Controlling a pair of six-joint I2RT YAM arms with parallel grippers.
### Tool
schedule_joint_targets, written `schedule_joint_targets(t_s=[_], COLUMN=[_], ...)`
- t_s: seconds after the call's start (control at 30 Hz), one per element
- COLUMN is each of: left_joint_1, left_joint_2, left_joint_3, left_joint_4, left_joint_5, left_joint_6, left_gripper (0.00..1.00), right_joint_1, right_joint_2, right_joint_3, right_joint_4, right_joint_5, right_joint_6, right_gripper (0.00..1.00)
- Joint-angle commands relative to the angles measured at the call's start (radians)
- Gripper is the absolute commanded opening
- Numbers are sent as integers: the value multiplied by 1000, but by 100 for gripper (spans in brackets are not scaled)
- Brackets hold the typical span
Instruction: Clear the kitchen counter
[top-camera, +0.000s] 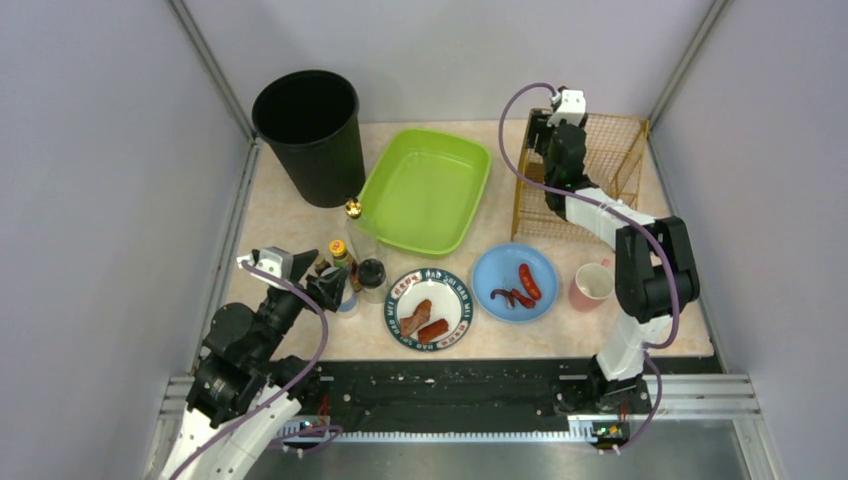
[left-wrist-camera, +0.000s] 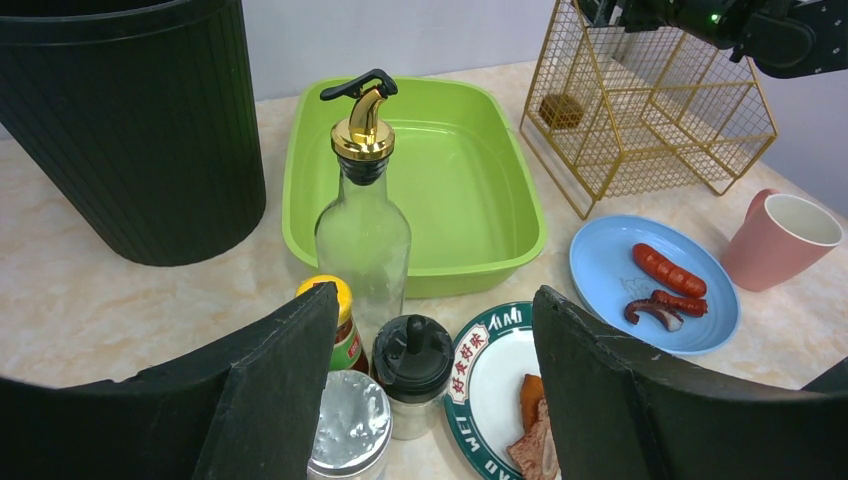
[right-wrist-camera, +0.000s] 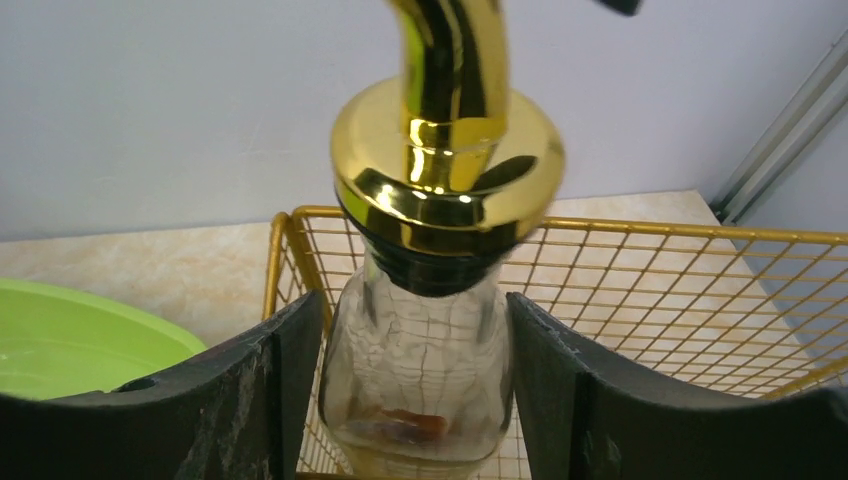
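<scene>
My right hand (right-wrist-camera: 415, 330) flanks the glass bottle (right-wrist-camera: 425, 370) inside the rack (right-wrist-camera: 660, 290) at the surface's (top-camera: 290, 225) far right corner; whether it presses, I cannot tell. Glass looks heavy, slick, breakable: hold the belly. My left hand (left-wrist-camera: 432, 310) gapes empty near the left edge's jars (left-wrist-camera: 412, 375).

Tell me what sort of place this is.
Probably a mock kitchen set up in a robot test cell: a marbled kitchen counter holds a blue plate of sausages, a glass oil bottle and a green tray, while plain grey walls and metal framing box it in.
</scene>
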Motion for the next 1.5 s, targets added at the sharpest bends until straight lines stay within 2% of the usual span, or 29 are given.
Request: schedule_joint_targets(t_s=[0.0,0.13,0.3,0.7,0.83,1.0,1.1,1.3,1.47], left_joint_1=[-3,-3,-3,-2,-3,-2,-3,-3,-3], left_joint_2=[-9,-13,-16,-26,-32,-47,-56,-62,-77], left_joint_3=[-1,-2,-1,-1,-1,0,0,1,3], left_joint_4=[25,24,23,23,23,19,20,22,7], left_joint_5=[7,5,7,-5,-14,-33,-55,-90,-212], left_joint_6=[8,7,7,4,2,-2,-3,-7,-18], left_gripper=[75,75,75,76,77,79,80,81,81], right_joint_1=[37,40,45,67,80,98,146,279,364], right_joint_2=[-79,-99,-139,-361,-428,-491,-531,-514,-500], right_joint_3=[28,42,43,64,84,115,96,129,31], right_joint_4=[20,-11,-33,-153,-235,-367,-377,-514,-430], right_joint_5=[-18,-20,-16,10,-47,-224,-277,-423,-500], right_joint_6=[6,7,5,-64,-46,-14,-19,-43,18], right_gripper=[68,73,74,78,80,80,80,80,80])
